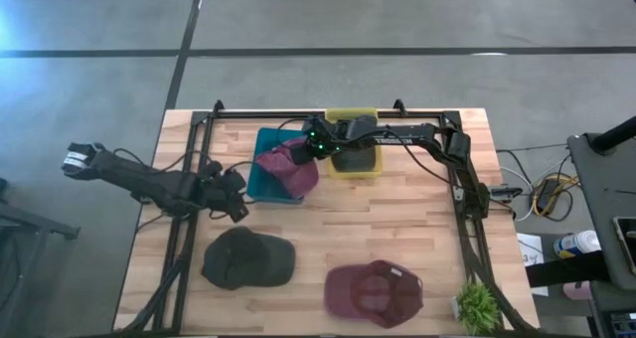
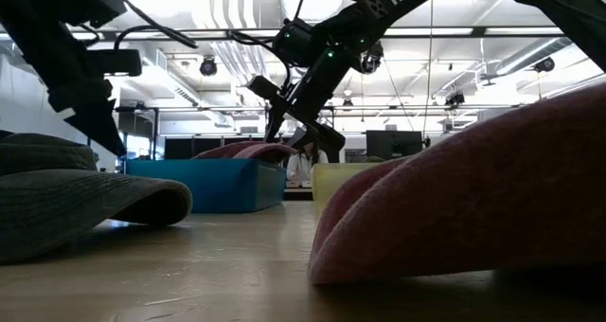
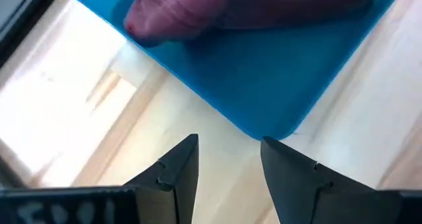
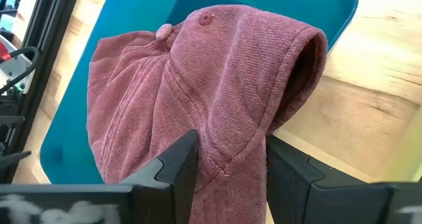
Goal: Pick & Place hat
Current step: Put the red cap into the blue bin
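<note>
Right pincer [image 4: 227,168] part open around maroon hat [image 1: 287,165], which drapes over the blue bin [image 1: 260,179] at the back of the wooden surface [image 1: 397,229]. Left pincer [image 3: 227,174] fingers apart, holding nothing, just beside the bin corner. Dark hat [image 1: 248,258] and second maroon hat [image 1: 373,293] lie near the front edge

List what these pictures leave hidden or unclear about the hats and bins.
- Blue bin interior: the maroon hat covers most of it, all views.
- Yellow bin contents: right gripper blocks the high view.
- Right gripper's grip: fingers straddle the hat; contact unclear.
- Low view: foreground maroon hat cut off, blurred.
</note>
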Robot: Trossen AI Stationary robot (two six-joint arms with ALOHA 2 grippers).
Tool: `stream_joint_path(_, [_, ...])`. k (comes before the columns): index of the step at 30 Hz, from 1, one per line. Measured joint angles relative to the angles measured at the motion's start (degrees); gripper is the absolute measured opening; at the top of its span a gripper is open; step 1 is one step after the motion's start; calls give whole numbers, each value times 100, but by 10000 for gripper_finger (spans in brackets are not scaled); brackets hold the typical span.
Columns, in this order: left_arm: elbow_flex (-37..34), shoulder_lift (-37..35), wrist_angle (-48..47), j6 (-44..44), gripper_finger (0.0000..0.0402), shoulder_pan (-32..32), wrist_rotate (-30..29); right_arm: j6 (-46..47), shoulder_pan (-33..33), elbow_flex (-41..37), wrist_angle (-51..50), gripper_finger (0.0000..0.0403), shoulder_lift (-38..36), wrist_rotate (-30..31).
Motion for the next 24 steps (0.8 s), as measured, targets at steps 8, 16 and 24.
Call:
stream_joint_path(8, [-635, 195, 1036, -25, 158, 175, 1, -85, 0, 0, 0, 141, -2, 0])
stream_joint_path(16, [-931, 512, 2768, 723, 158, 297, 238, -227, -10, 0, -137, 141, -11, 0])
stream_joint_path(24, [-926, 831, 3200, 822, 158, 298, 560, -537, 0, 4, -364, 171, -11, -50])
